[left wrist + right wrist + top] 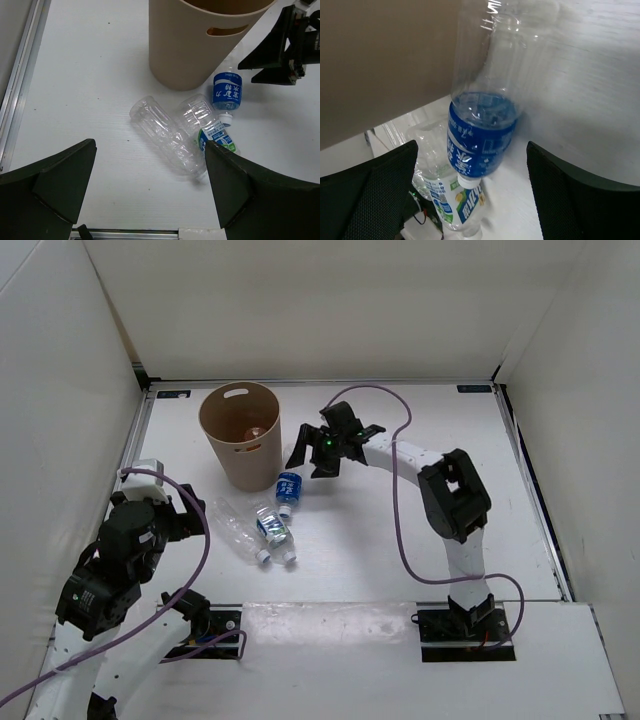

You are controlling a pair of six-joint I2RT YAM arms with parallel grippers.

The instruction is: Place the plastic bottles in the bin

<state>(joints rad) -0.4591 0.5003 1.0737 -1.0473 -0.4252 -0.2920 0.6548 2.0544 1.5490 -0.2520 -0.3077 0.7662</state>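
Progress looks like 1 of 4: an orange bottle (255, 432) seems to sit inside the bin (235, 465) — the view is too small to be sure. 3 remain on the table (350, 570) in front of it. The blue-labelled bottle (227, 92) lies just beside the bin's base, long axis far-to-near, cap toward the arms. The unlabelled bottle (162, 127) and green-and-blue-labelled bottle (216, 136) lie side by side, slanted, caps nearward. The right gripper (472, 150) hangs spread over the blue-labelled bottle and the left gripper (150, 150) gapes wide — neither grasps anything.
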